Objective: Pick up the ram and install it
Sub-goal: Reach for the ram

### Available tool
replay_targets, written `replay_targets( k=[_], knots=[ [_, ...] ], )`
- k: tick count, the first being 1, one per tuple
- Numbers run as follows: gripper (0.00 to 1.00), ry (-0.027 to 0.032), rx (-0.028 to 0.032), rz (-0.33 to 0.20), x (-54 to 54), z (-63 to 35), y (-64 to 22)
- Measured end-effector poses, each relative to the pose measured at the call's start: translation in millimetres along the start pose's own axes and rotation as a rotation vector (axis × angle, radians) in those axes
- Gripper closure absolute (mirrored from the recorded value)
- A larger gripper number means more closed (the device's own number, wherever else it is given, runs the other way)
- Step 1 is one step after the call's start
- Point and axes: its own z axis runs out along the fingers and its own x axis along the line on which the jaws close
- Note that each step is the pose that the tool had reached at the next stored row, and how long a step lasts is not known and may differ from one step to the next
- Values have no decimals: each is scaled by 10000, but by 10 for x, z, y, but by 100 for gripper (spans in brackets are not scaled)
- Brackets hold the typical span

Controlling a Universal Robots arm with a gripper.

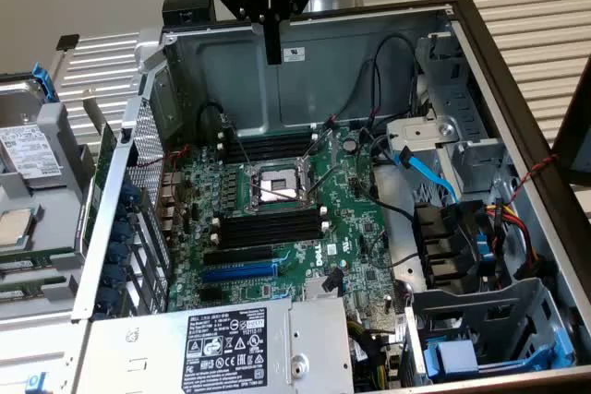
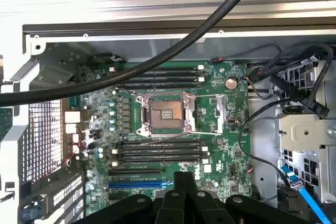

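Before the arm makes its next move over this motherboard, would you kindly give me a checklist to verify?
1. Ram in the gripper: not ok; it is shut on nothing.
2. Gripper touching nothing: ok; it hangs above the motherboard.
3. Lower black memory slots vacant: ok.
4. Upper black memory slots vacant: ok.
5. White end clips open: cannot tell.
6. Blue cable away from the slots: ok; it lies toward the exterior view's right.

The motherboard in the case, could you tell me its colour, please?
The motherboard is green, best seen in the wrist view.
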Motion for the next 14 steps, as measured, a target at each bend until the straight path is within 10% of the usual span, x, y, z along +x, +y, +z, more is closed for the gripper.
replay_targets(
  k=[14],
  knots=[
    [89,2,2,1,9,-1,-2]
  ],
)
